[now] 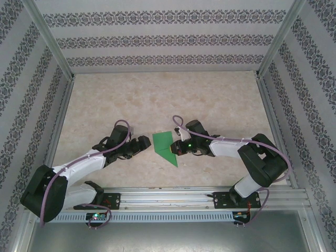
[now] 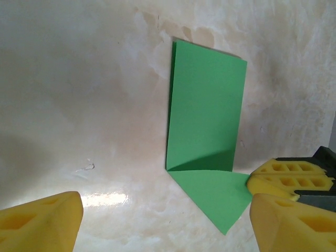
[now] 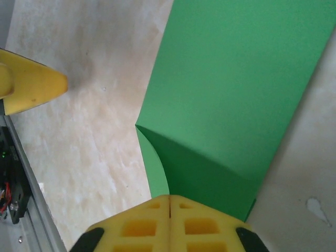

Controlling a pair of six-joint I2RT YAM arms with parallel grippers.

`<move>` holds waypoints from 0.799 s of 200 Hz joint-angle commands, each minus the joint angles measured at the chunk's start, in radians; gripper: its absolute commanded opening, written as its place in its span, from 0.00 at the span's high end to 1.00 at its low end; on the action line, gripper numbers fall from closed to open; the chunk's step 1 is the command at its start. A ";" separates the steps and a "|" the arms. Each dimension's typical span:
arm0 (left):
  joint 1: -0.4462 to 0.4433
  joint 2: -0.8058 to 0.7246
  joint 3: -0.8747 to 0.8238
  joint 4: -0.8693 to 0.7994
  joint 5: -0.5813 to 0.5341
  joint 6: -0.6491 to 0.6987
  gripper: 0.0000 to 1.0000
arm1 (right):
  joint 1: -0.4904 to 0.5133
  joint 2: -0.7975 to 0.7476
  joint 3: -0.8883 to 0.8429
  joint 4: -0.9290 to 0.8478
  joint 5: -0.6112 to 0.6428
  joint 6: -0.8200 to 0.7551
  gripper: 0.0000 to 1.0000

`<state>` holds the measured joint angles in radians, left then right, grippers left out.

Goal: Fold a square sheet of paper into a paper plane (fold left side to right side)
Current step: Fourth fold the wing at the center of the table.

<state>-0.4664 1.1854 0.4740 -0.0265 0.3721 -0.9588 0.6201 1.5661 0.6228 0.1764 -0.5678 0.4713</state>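
The bright green sheet of paper [image 1: 164, 143] lies folded on the table between the two grippers. In the left wrist view it is a flat rectangle [image 2: 206, 110] with a triangular flap [image 2: 218, 191] curled up at its near end. My right gripper [image 1: 177, 147] is shut on the right edge of that flap, its yellow pads [image 3: 169, 198] pressed together over the green paper [image 3: 236, 79]. Those pads [image 2: 286, 176] also appear in the left wrist view. My left gripper [image 1: 148, 143] stands open just left of the sheet, its fingers [image 2: 44, 220] wide apart with nothing between them.
The table [image 1: 157, 100] has a pale marbled top, boxed in by patterned walls on the left, back and right. A metal rail [image 1: 173, 197] carrying both arm bases runs along the near edge. A finger of the left gripper [image 3: 31, 86] shows in the right wrist view.
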 commanded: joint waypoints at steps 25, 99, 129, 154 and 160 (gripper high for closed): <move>0.041 0.070 0.050 0.125 0.102 0.000 0.29 | -0.032 -0.085 -0.036 0.022 -0.018 0.009 1.00; 0.040 0.264 0.131 0.227 0.212 0.012 0.40 | -0.048 -0.118 -0.075 0.065 -0.033 0.042 1.00; 0.039 0.332 0.163 0.259 0.237 0.011 0.44 | -0.049 -0.122 -0.083 0.071 -0.037 0.048 1.00; 0.037 0.384 0.182 0.284 0.249 0.007 0.46 | -0.053 -0.127 -0.090 0.077 -0.037 0.052 1.00; 0.037 0.397 0.187 0.290 0.253 0.006 0.46 | -0.054 -0.130 -0.092 0.077 -0.037 0.053 1.00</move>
<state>-0.4366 1.5436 0.6304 0.1947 0.5880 -0.9588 0.5774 1.4643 0.5499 0.2237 -0.5842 0.5152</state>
